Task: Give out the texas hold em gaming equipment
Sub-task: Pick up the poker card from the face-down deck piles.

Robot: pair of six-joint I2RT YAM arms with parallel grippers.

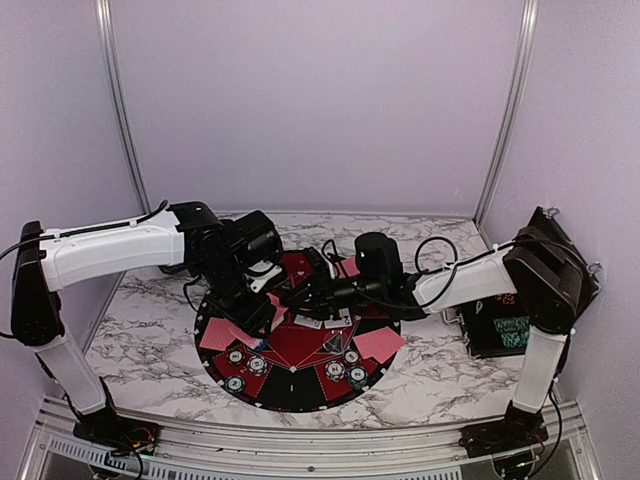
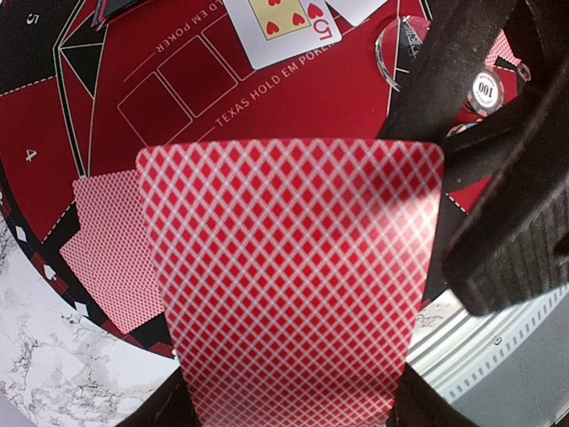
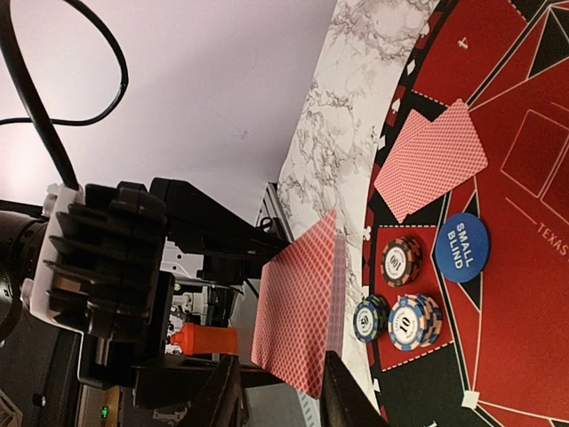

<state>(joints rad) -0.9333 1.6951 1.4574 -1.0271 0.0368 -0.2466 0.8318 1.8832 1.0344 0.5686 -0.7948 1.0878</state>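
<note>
Looking down from above, my left gripper (image 1: 252,303) and right gripper (image 1: 299,297) meet over the left side of the round mat (image 1: 290,398). They are raised off the felt, so the handover clears the dealt cards (image 1: 215,335) and poker chips (image 1: 245,362) lying at the near seats. The black case (image 1: 500,335) sits well apart on my right.

From my left wrist, I am clamped on the bottom edge of the deck of red-backed cards (image 2: 284,285). It is held up with its backs to the lens, I judge so a top card can be peeled away. The right gripper's dark fingers (image 2: 498,178) crowd its right edge. A face-up five of hearts (image 2: 280,22) lies on the felt beyond.

From my right wrist, my jaws straddle the deck's lower corner; whether they pinch a card I cannot tell. The small blind marker (image 3: 460,247) lies on the felt beside the dealt cards and chips. Bare red felt past them leaves room to lay a card, though the mat's rim and the marble table (image 3: 329,133) edge run close.
</note>
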